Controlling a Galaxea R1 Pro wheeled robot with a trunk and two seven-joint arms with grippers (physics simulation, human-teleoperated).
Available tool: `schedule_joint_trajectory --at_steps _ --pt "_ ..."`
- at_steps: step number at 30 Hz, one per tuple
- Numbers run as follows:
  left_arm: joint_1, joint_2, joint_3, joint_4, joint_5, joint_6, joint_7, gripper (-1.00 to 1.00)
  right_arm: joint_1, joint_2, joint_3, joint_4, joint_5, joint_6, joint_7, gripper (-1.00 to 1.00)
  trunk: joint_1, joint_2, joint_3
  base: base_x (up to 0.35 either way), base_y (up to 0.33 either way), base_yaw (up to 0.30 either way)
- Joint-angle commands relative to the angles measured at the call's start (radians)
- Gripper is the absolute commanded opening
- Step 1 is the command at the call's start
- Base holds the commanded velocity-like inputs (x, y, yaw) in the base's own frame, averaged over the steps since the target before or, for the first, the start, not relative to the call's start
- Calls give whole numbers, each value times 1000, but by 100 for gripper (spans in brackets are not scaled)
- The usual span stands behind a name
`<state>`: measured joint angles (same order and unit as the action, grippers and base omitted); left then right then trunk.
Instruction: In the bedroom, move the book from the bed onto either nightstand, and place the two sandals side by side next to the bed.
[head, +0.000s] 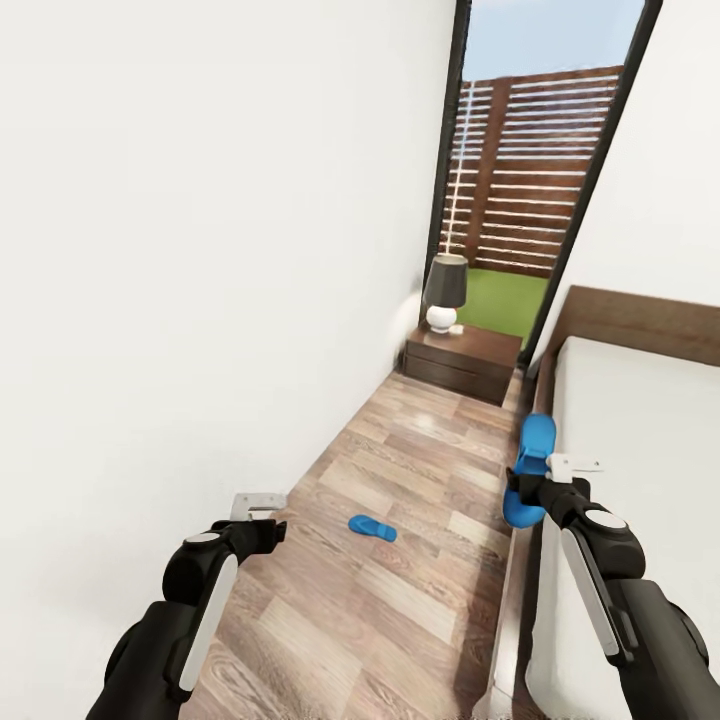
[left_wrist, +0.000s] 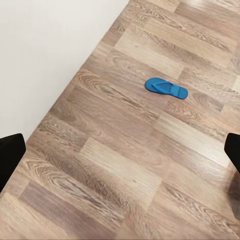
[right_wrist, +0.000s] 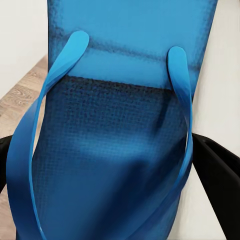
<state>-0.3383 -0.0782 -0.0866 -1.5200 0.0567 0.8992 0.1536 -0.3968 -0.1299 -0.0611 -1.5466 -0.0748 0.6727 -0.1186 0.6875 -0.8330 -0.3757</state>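
Our right claw squeezes one bright blue flat sandal at one o'clock, over the edge of the dark brown wooden bed. Our left claw hangs open above the light wood-plank floor. The other blue sandal lies flat there at twelve o'clock from us.

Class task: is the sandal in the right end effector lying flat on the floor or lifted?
Lifted. The right end effector holds the sandal upright above the floor, beside the bed.

Right gripper clamping one blue sandal above bed edge; second sandal mid-floor; lamp on nightstand.
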Motion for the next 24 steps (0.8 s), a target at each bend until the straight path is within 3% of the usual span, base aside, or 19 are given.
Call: schedule_joint_trajectory --at_steps 1,5,15,24 --pt "-1 0 -1 -1 7 4 8 100 -1 -1 1 -1 -8 5 -7 -100 0 -1 -2 0 36 0" --pt "-1 0 -2 -1 8 4 8 100 -1 -1 1 -1 -9 5 -7 -100 0 -1 -3 0 236 -83" --pt "-1 0 -2 0 8 4 8 100 -1 -1 1 -1 -9 5 -7 -100 0 -1 -3 8 276 -241" --pt "-1 -2 -18 0 6 4 8 100 -1 -1 0 -1 -9 5 -7 -100 0 -1 -3 230 221 -252"
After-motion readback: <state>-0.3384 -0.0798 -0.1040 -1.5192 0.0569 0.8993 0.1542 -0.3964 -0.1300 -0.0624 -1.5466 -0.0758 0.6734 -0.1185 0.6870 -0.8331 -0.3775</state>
